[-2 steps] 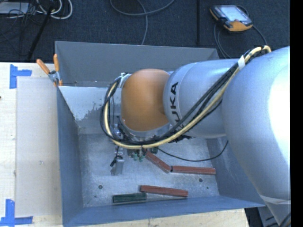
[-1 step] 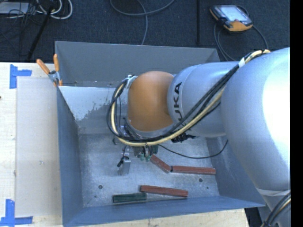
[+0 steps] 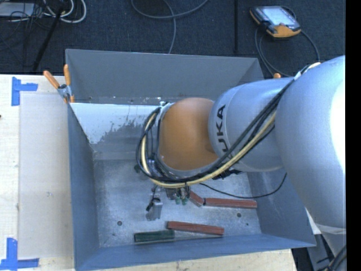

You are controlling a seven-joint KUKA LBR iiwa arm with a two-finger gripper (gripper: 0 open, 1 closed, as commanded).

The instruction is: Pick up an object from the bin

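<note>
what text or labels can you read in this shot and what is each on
"UKA": on the silver arm, beside its orange cover; the word's start is hidden.
Handheld device beyond the bin: anything on it is too small to read.
Red-brown sticks and dark bar in the bin: no markings visible.

The arm [image 3: 248,129] reaches into the bin [image 3: 84,179] from the right, with its gripper [image 3: 154,206] low over the floor, left of centre. 4 things lie toward the front wall. 2 sticks lie just right of the gripper. A 3rd stick [image 3: 194,228] lies in front of them. A bar [image 3: 154,237] lies left of that, in front of the gripper and apart from it.
</note>
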